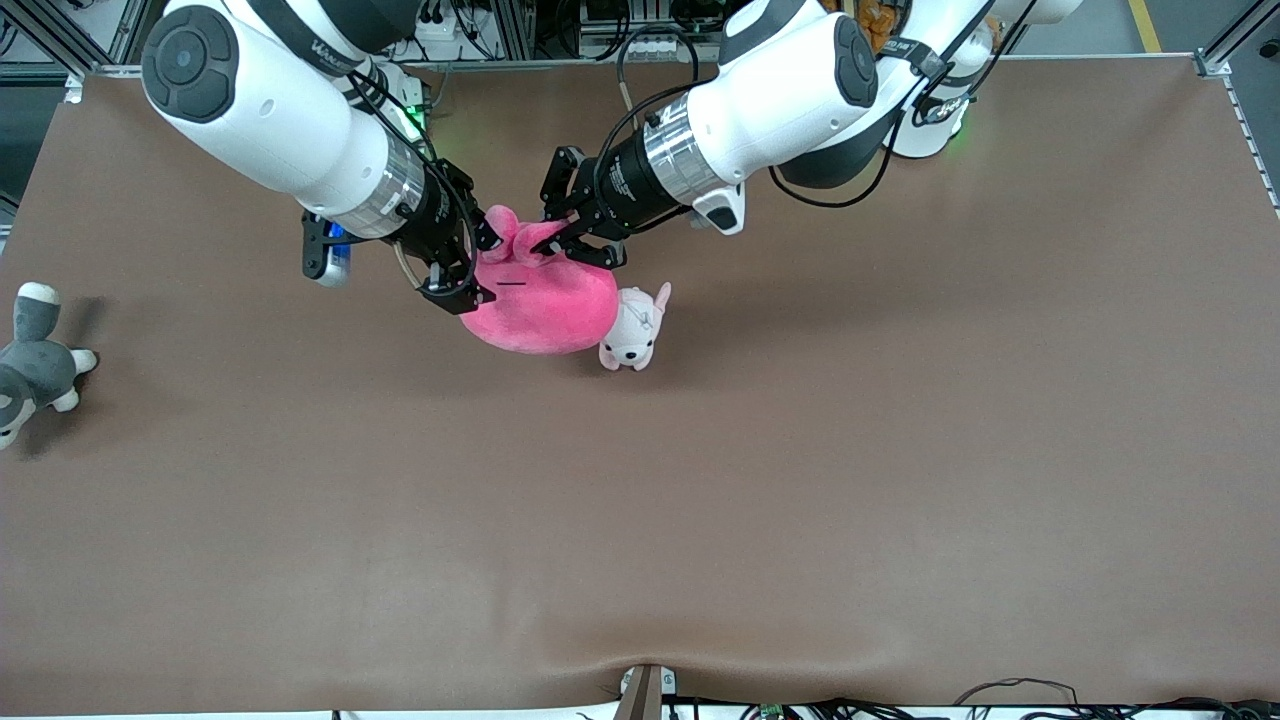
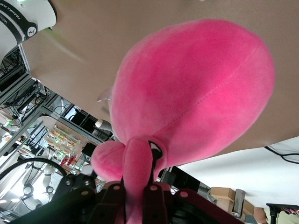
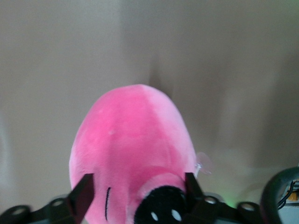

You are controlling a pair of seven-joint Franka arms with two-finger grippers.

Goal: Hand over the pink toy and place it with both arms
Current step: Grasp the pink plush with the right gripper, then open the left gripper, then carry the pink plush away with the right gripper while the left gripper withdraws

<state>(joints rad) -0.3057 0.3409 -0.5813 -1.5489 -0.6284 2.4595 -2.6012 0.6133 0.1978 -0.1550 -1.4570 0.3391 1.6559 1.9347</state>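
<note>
The pink toy (image 1: 545, 305) hangs above the middle of the table, held by my left gripper. My left gripper (image 1: 555, 240) is shut on one of its ear-like nubs; in the left wrist view the nub is pinched between the fingers (image 2: 138, 191) and the round body (image 2: 196, 88) hangs below. My right gripper (image 1: 478, 268) is open, with one finger on each side of the toy's face. In the right wrist view the fingers (image 3: 81, 193) flank the toy (image 3: 131, 135), showing its black eye and a thin black line.
A small pale pink-and-white puppy plush (image 1: 632, 330) lies on the brown table (image 1: 800, 480), right beside the pink toy. A grey-and-white plush animal (image 1: 30, 365) lies at the table's edge at the right arm's end.
</note>
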